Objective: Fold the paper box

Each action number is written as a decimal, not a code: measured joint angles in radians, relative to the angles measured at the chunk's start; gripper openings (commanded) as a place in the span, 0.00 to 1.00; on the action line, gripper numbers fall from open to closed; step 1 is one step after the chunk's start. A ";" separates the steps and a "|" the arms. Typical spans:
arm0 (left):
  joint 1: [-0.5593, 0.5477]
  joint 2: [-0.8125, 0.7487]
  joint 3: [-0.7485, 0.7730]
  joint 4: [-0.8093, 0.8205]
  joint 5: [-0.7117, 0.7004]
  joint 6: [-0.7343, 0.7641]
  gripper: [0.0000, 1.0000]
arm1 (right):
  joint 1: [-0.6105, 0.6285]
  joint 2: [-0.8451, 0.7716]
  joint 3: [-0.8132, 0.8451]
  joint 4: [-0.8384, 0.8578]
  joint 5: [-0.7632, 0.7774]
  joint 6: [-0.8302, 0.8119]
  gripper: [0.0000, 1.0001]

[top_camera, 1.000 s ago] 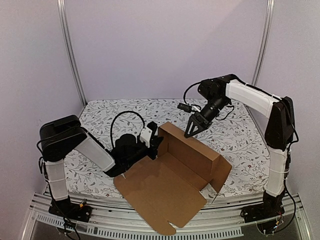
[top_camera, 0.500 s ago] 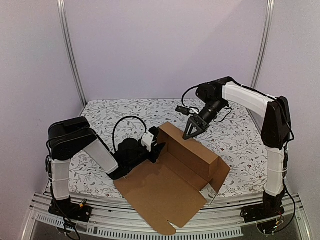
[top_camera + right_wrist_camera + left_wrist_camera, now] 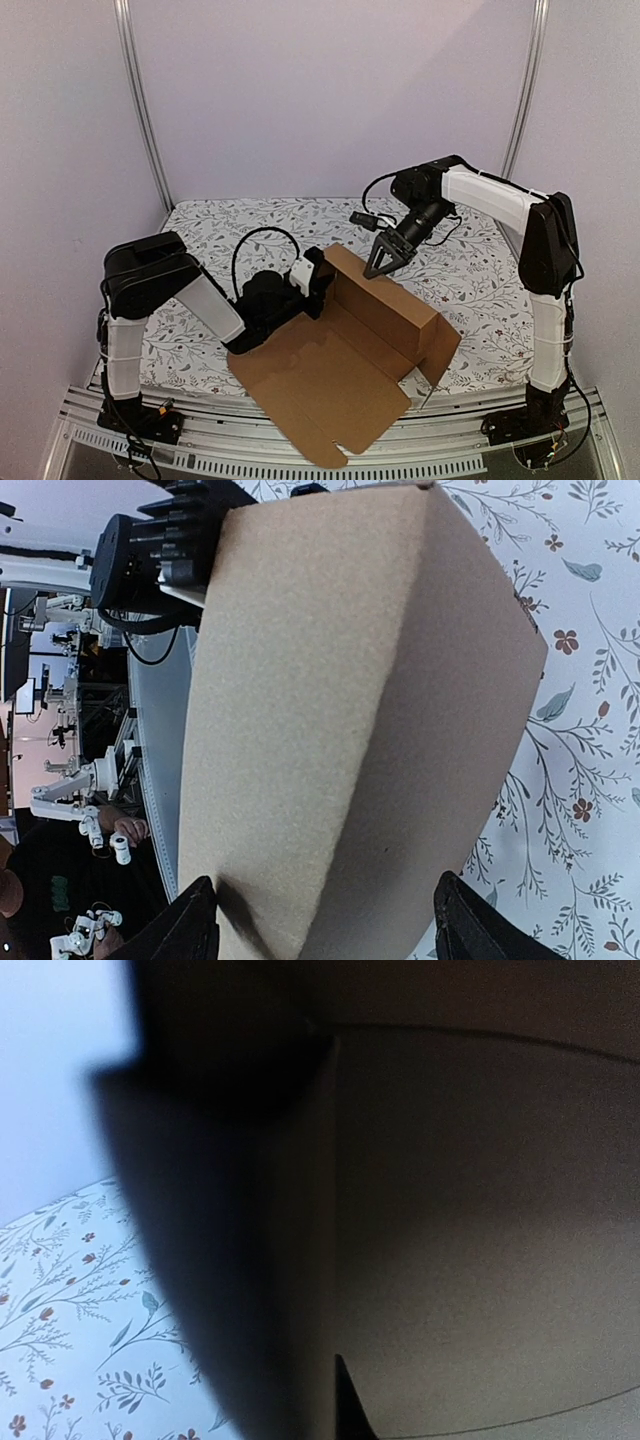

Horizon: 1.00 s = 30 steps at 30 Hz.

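The paper box point(image 3: 320, 385) is brown cardboard, part folded: a wide flat panel lies at the near edge and a long back wall point(image 3: 395, 305) stands upright. My left gripper point(image 3: 318, 283) is at the wall's left end, pressed against the side flap. In the left wrist view the cardboard point(image 3: 470, 1210) fills most of the frame and only one dark fingertip point(image 3: 347, 1405) shows beside a vertical fold. My right gripper point(image 3: 380, 265) is open. It straddles the top edge of the back wall near its left end, with the folded cardboard point(image 3: 330, 680) between its fingers point(image 3: 195, 920).
A floral cloth point(image 3: 220, 235) covers the table. The box's flat panel overhangs the near edge above the metal rail point(image 3: 200, 455). Two frame posts point(image 3: 140, 110) stand at the back corners. The left arm's cable point(image 3: 250, 240) loops above its wrist.
My left arm has moved right, bringing its gripper closer against the box's left end. My right gripper has shifted slightly left and down onto the back wall's top edge.
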<state>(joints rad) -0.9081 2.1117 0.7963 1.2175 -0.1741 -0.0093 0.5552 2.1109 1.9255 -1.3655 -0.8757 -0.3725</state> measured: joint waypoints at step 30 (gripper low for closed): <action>-0.060 0.050 -0.035 0.159 -0.144 0.002 0.03 | 0.031 0.112 0.287 0.014 0.038 0.151 0.83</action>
<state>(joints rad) -0.9684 2.1620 0.7612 1.3762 -0.3183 -0.0078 0.5861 2.2230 2.2127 -1.3510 -0.8379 -0.2211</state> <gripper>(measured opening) 0.035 0.831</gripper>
